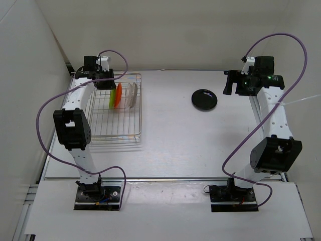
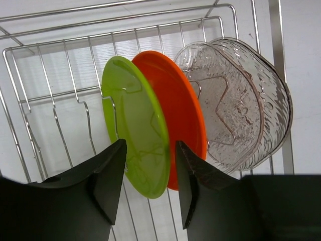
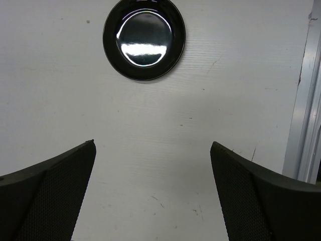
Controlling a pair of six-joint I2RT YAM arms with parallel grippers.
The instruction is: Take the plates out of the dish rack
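The silver wire dish rack stands at the left of the table. A lime green plate, an orange plate and clear plates stand on edge in it. In the left wrist view the green plate, orange plate and clear plates stand side by side in the rack. My left gripper is open, its jaws on either side of the green plate's upper rim without clamping it. The black plate lies flat on the table. My right gripper is open and empty, short of the black plate.
The left arm runs along the rack's left side. The right arm stands at the table's right edge, its gripper to the right of the black plate. A metal rail borders the table.
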